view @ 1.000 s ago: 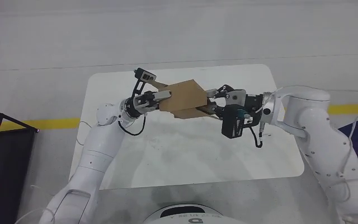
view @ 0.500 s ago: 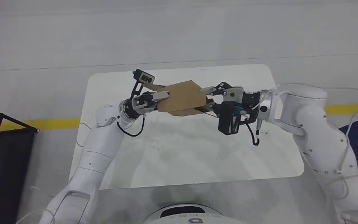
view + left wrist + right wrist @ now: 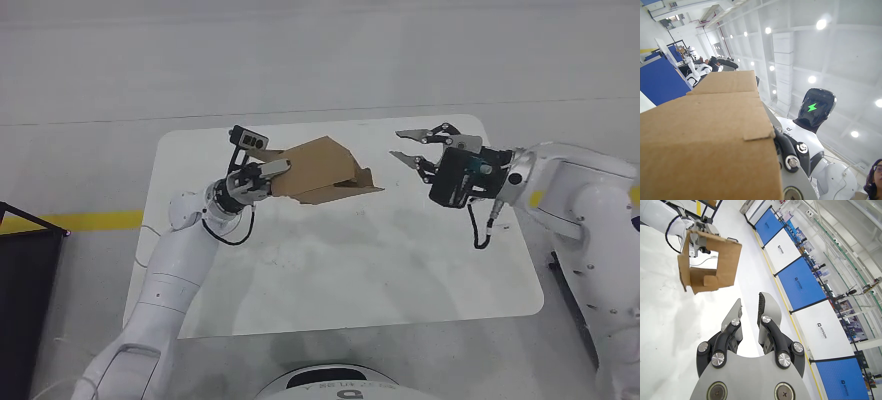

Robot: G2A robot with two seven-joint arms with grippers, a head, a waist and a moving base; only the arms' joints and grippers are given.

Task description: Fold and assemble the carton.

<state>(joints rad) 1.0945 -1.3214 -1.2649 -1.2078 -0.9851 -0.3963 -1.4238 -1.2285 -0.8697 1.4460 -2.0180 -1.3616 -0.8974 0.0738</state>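
A brown cardboard carton (image 3: 325, 172) hangs above the far middle of the white table (image 3: 340, 270), partly opened into a tube with loose flaps. My left gripper (image 3: 275, 169) is shut on its left wall; one finger (image 3: 789, 157) shows pressed against the cardboard (image 3: 706, 136). My right gripper (image 3: 403, 145) stands open to the right of the carton, apart from it, with nothing between its fingers (image 3: 762, 308). In the right wrist view the carton (image 3: 727, 262) is seen end-on, open through, with the left gripper (image 3: 700, 236) behind it.
The table's near half and right side are bare. Blue and white partition panels (image 3: 804, 281) stand in the room beyond the table's edge.
My right gripper has let go of the carton's right end, opened and drawn back to the right and slightly away. The left gripper has kept hold of the carton.
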